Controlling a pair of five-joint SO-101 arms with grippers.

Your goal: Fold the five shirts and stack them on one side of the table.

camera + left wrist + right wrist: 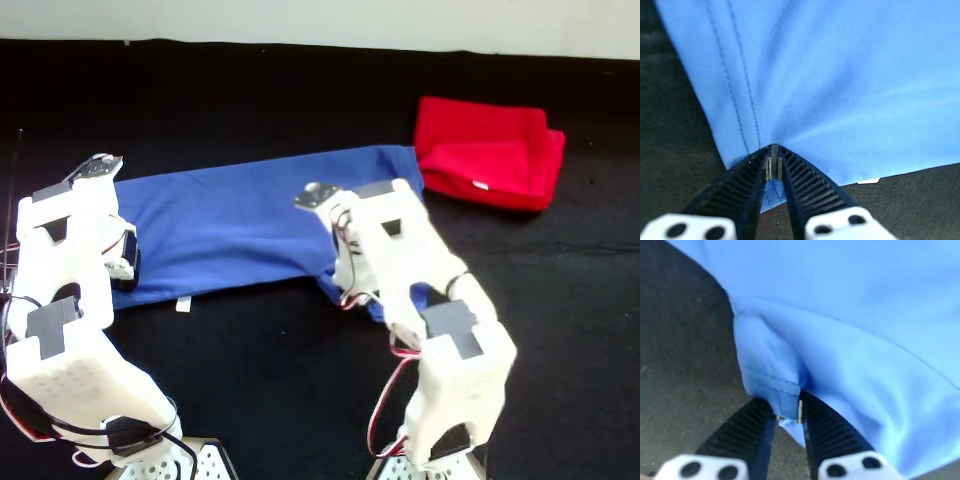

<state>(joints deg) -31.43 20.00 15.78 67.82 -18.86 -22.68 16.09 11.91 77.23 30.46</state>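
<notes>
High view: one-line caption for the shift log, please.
Left gripper and right gripper pinch the blue shirt at its near edge; red shirt lies folded beside it.

Blue shirt (pixel 240 220): folded into long band, flat on black table, running from left side slantwise toward far right. Surface mostly smooth. Left end shows double stitched hem (pixel 735 75). Small white tag (pixel 182 303) at near edge. Near right corner (pixel 775 390) bunched and creased, cloth gathered into fold.

Red shirt (pixel 490 150): folded into compact thick rectangle, layers visible along right edge. Lies flat toward far right part of table. Far right end of blue shirt touches it or lies just beside; cannot tell which.
</notes>
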